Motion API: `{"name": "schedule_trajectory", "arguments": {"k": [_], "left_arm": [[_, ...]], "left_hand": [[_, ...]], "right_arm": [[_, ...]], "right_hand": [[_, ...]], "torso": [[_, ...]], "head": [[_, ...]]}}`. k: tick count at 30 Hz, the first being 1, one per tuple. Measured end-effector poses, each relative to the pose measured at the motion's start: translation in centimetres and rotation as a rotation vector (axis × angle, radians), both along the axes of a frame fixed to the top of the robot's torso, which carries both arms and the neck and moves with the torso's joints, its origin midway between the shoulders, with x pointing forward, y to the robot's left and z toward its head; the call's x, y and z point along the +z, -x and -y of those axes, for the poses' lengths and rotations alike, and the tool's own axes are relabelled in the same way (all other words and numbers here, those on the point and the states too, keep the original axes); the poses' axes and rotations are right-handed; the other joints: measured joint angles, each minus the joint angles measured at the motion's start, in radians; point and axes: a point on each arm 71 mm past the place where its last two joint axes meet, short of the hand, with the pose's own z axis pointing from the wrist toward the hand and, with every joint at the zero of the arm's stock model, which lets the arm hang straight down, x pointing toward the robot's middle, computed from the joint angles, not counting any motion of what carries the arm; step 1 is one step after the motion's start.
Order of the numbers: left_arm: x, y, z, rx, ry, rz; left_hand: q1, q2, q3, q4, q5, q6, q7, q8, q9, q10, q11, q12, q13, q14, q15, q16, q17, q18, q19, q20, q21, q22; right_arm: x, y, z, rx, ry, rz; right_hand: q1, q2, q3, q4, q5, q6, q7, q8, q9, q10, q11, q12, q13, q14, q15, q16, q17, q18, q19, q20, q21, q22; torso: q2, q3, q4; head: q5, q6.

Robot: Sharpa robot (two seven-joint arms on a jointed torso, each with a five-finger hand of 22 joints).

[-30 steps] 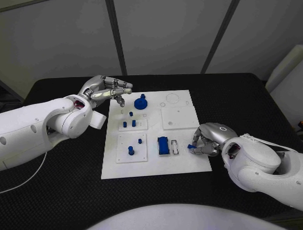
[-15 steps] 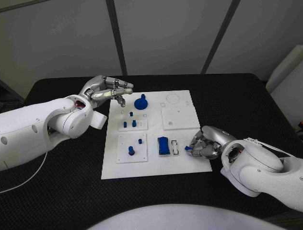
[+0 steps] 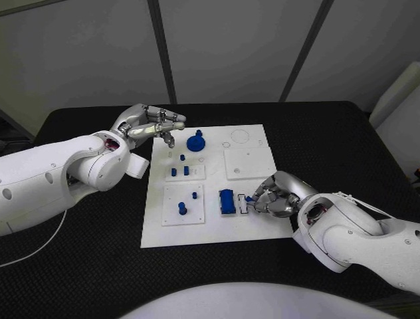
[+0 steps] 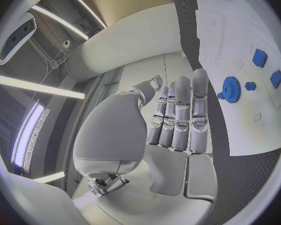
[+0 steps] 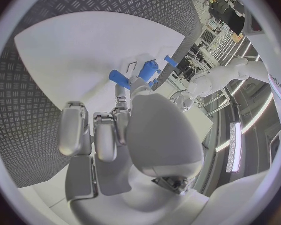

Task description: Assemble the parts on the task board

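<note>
Hands worked opposite ends of your task board (image 3: 253,229) on the black table (image 3: 344,133). Your right hand (image 3: 270,195) sat low over the board's near right part, fingers curled around a small blue part (image 3: 250,198), pinching it just beside the tall blue block (image 3: 226,202) and the narrow slot next to it; the right wrist view showed that small blue part (image 5: 119,77) at the fingertips with the block (image 5: 148,70) just past it. Your left hand (image 3: 149,125) hovered at the board's far left corner, fingers nearly straight and grasping nothing, near the blue gear (image 3: 196,142). Small blue pegs (image 3: 179,171) stood in the white plates left of centre
</note>
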Motion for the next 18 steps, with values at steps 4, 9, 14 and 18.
{"name": "schedule_trajectory", "arguments": {"k": [4,9,14,18], "left_arm": [[0.0,0.0,0.0,-0.001,0.000,0.000],[0.0,0.0,0.2,-0.004,0.001,-0.001],[0.0,0.0,0.2,-0.005,0.002,-0.001],[0.0,0.0,0.2,-0.007,0.002,-0.002]], "left_hand": [[0.003,0.003,0.000,0.000,0.000,0.000,0.000,0.000,0.000,0.000,0.000,0.000,0.000,0.000,0.000,0.000,0.000,0.000,0.000,0.000,0.000,0.000],[0.004,0.004,0.000,0.000,0.000,0.000,0.000,0.000,0.000,0.000,0.000,0.000,0.000,0.000,0.000,0.000,-0.001,0.000,0.000,0.000,0.000,0.000],[0.004,0.004,0.000,0.000,0.000,0.000,0.000,0.000,0.000,0.000,0.000,0.000,0.000,0.000,0.000,0.000,-0.001,0.000,0.000,0.000,0.000,0.000],[0.004,0.004,0.000,0.000,0.000,0.000,0.000,0.000,0.000,0.000,0.000,0.000,0.000,0.000,0.000,0.000,-0.001,0.000,0.000,0.000,0.000,0.000]], "right_arm": [[0.0,-0.1,-0.4,-0.003,-0.018,0.003],[-0.3,-0.4,-0.9,0.001,-0.025,-0.006],[-0.7,-0.7,-1.2,0.008,-0.014,-0.026],[-0.8,-0.9,-1.3,0.014,-0.005,-0.035]], "right_hand": [[-0.020,-0.006,0.012,0.002,0.008,0.000,0.000,0.001,0.000,0.000,0.000,0.000,-0.027,0.000,0.000,0.000,0.000,0.000,0.000,0.000,0.004,0.000],[-0.080,-0.012,0.028,0.003,0.012,0.000,0.000,0.009,0.001,0.000,0.000,0.002,-0.034,0.000,0.000,0.000,0.000,0.000,0.000,0.000,0.004,0.000],[-0.130,-0.031,0.032,0.002,0.084,0.016,-0.006,0.013,0.021,0.000,0.000,0.002,-0.030,0.000,0.000,0.000,0.000,0.000,0.000,0.000,0.004,0.000],[-0.143,-0.033,0.026,-0.002,0.104,0.026,-0.014,0.021,0.033,0.000,0.000,0.002,-0.030,0.003,-0.004,0.000,0.000,0.000,0.000,0.000,0.004,0.000]], "torso": [[0.000,0.0000,-0.0003],[0.000,0.0000,-0.0004],[0.000,-0.0005,0.0006],[0.000,-0.0006,0.0006]], "head": [[0.000,0.001],[-0.001,0.002],[-0.001,0.002],[0.003,0.001]]}}
